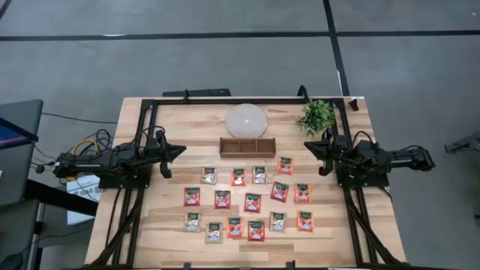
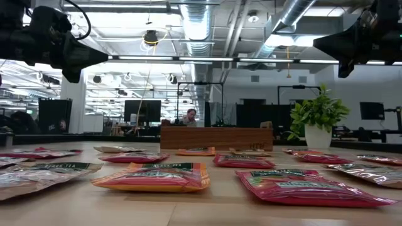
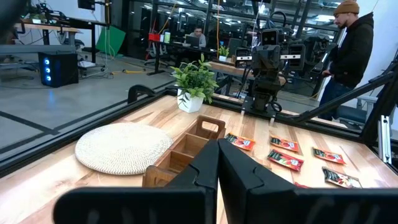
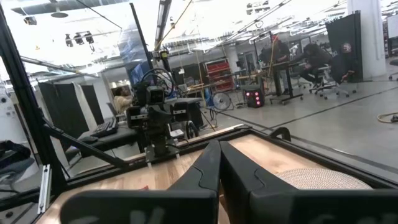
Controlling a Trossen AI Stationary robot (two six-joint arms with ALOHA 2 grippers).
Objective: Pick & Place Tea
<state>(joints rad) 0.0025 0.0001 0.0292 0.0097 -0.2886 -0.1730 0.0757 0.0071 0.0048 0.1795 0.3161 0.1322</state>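
Several tea sachets [image 1: 253, 202], mostly red and some pale, lie flat in loose rows on the near half of the wooden table [image 1: 165, 225]; the low view shows them close up [image 2: 154, 177]. A brown wooden three-compartment tray [image 1: 247, 147] stands behind them. My left gripper [image 1: 182, 150] hovers shut at the table's left side, pointing toward the middle, its fingers closed together in the left wrist view [image 3: 217, 163]. My right gripper [image 1: 307, 146] hovers shut at the right side, facing it, fingers closed in the right wrist view [image 4: 219, 163]. Both are well above the sachets.
A round woven mat [image 1: 246, 120] lies behind the tray, and a small potted plant [image 1: 317, 116] stands at the far right. A black frame [image 1: 225, 100] runs around the table. People show in the room beyond, one standing near the table [image 3: 349, 50].
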